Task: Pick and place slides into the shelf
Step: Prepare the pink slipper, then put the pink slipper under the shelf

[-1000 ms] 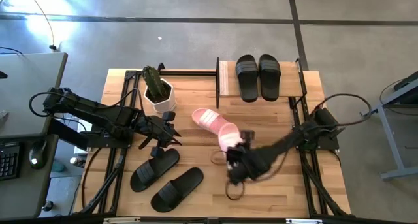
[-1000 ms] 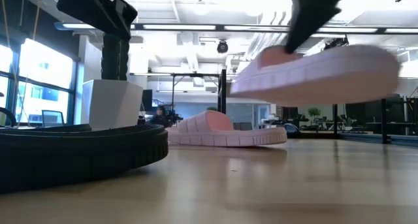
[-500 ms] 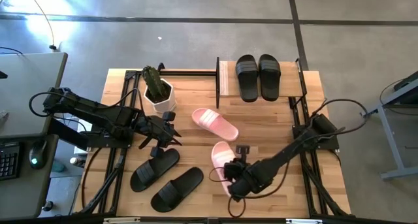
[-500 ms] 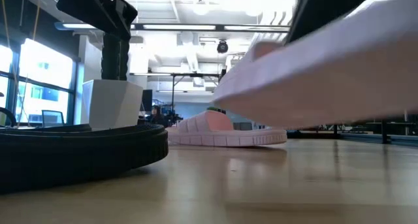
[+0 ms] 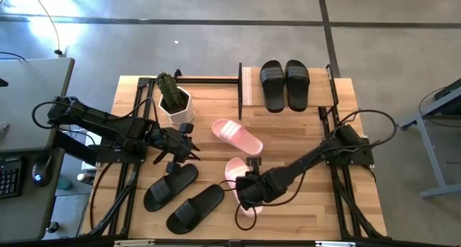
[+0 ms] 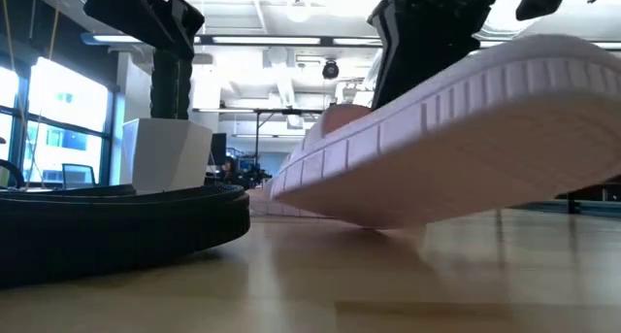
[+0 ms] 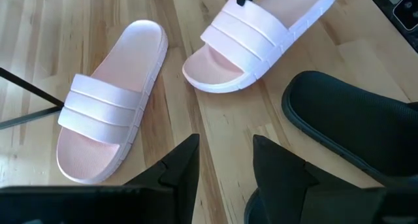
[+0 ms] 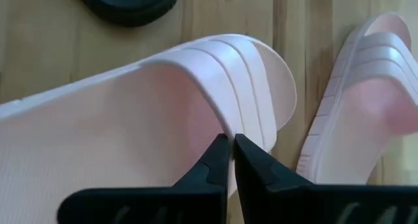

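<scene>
- Right claw (image 5: 248,186): fingers (image 8: 219,160) pinched together on the strap of one pink slide (image 5: 239,183), near the front middle of the tabletop (image 5: 302,128)
- Held pink slide: tilted in the low view, toe end low, heel end raised
- Second pink slide (image 5: 236,136): flat on the tabletop, just behind the held one
- Two black slides (image 5: 184,196): on the tabletop at front left
- Shelf (image 5: 247,85): at the rear, carrying a black pair (image 5: 284,84) on its top board
- Left claw (image 5: 189,147): fingers parted, empty, beside the white plant pot (image 5: 175,107)

Wooden table (image 5: 302,132), shelf (image 5: 248,87) with black pair (image 5: 284,83), plant pot (image 5: 174,103), pink slide (image 5: 235,135), two black slides (image 5: 184,196)
</scene>
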{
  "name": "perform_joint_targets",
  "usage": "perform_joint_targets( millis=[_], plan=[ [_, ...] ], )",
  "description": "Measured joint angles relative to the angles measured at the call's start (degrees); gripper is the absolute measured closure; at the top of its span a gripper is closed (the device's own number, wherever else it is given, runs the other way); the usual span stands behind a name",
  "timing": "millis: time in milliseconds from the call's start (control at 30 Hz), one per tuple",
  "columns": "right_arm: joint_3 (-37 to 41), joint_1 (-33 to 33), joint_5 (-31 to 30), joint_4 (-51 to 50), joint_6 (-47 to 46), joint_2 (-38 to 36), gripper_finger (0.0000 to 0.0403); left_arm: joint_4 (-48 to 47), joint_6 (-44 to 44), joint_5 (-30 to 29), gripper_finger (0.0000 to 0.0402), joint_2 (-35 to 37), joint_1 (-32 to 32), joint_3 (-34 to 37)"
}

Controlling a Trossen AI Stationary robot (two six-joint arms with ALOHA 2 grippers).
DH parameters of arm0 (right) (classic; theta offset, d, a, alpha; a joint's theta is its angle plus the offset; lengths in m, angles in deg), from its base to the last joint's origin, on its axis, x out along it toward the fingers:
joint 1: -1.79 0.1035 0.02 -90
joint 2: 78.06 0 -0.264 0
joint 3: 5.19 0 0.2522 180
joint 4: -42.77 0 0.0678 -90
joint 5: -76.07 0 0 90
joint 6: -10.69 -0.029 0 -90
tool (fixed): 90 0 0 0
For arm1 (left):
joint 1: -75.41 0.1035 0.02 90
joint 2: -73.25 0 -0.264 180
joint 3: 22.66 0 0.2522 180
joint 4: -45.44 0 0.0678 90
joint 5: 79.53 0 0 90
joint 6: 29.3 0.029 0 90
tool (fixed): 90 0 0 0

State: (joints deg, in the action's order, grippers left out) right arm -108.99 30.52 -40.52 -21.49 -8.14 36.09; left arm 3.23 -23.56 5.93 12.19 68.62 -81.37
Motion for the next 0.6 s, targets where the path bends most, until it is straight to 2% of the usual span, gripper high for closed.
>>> perform_joint_targets(
  millis=[167, 467, 600],
  plan=[
    [0.0, -0.5, 1.2, -0.1, -0.2, 0.0, 0.0393, 0.0, 0.0, 0.0, 0.0273, 0.0, 0.0, 0.0],
    [0.0, -0.5, 0.1, 0.0, -0.6, 0.0, 0.0314, 0.0, 0.0, 0.0, 0.0273, 0.0, 0.0, 0.0],
    [0.0, -0.5, 0.8, -0.4, -0.2, -0.3, 0.0293, -0.1, 0.0, 0.0, 0.0273, 0.0, 0.0, 0.0]
  ],
)
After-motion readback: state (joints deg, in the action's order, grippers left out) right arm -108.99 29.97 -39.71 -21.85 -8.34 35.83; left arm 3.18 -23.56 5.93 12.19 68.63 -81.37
